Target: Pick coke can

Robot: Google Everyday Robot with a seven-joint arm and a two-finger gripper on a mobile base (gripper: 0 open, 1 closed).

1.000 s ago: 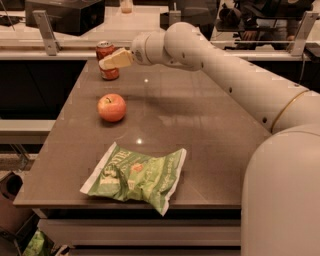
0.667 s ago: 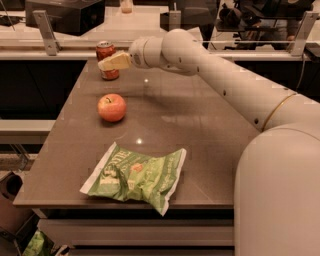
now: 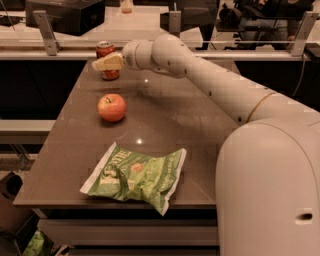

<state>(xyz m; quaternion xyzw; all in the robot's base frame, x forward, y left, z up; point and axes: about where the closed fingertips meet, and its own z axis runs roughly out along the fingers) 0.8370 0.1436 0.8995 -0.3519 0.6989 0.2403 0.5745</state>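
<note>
The coke can, red with a silver top, stands upright at the far left of the brown table. My gripper reaches in from the right at the end of the long white arm. Its pale fingers lie across the front of the can, at mid-height, and hide part of its middle. The can's base rests on the table.
A red-orange apple sits on the table in front of the can. A crumpled green chip bag lies near the front edge. A railing and a black box stand behind the table. My white base fills the lower right.
The arm has swung a little to the left, and the gripper now sits further across the can's front. The can, apple and bag have not moved.
</note>
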